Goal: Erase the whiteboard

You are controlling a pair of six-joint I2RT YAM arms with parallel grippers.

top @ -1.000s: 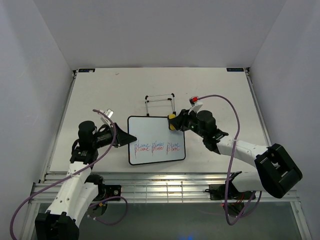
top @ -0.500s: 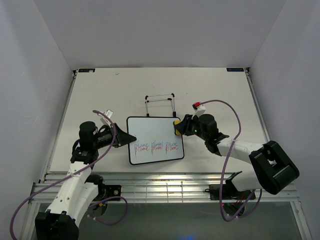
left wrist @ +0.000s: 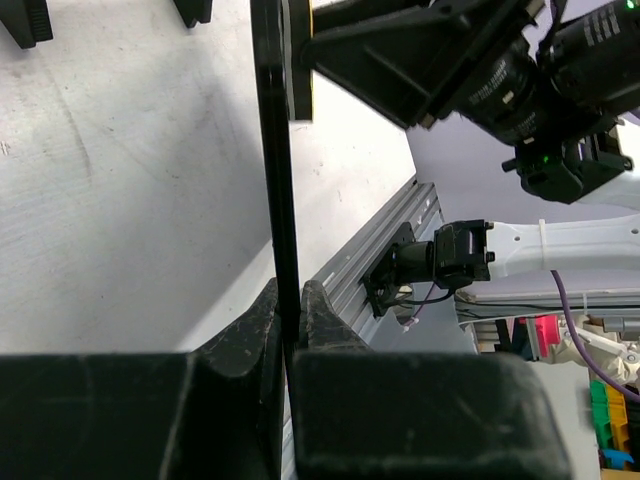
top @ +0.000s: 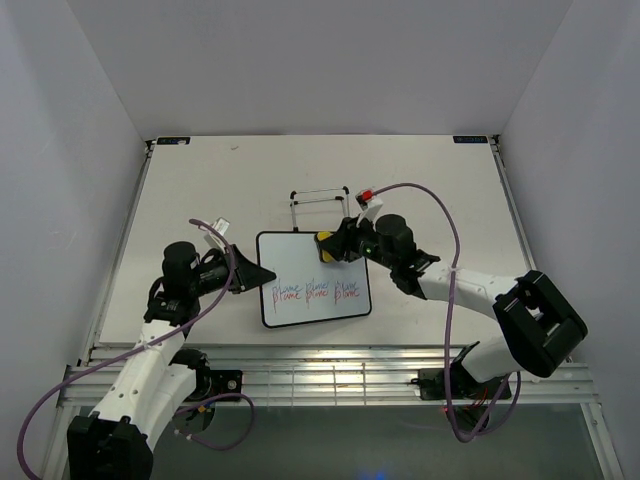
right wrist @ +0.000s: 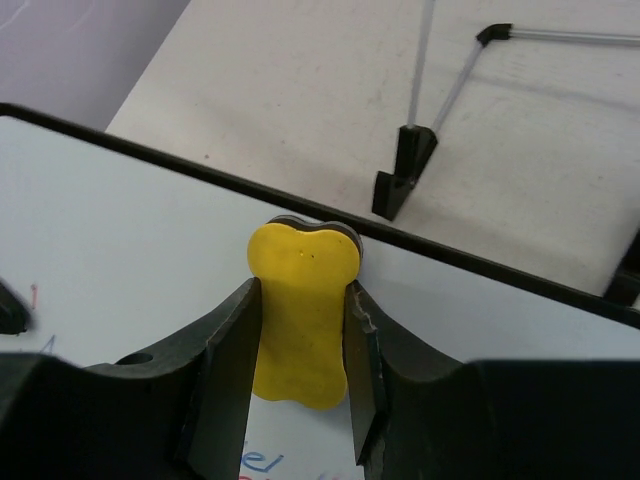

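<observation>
Yellow sponge [right wrist: 300, 315], pinched tight in the right gripper [top: 335, 246], has slid left from the top right corner of the whiteboard [top: 290, 258] to the middle of its upper edge. It sits above the writing [top: 317, 292], so I judge nothing wiped yet. The whiteboard is held up above the middle of the table [top: 200, 190], its left edge clamped in the left gripper [top: 250, 276]; I count one board, one sponge, one wire stand [top: 320, 195] and six scribbled words.
</observation>
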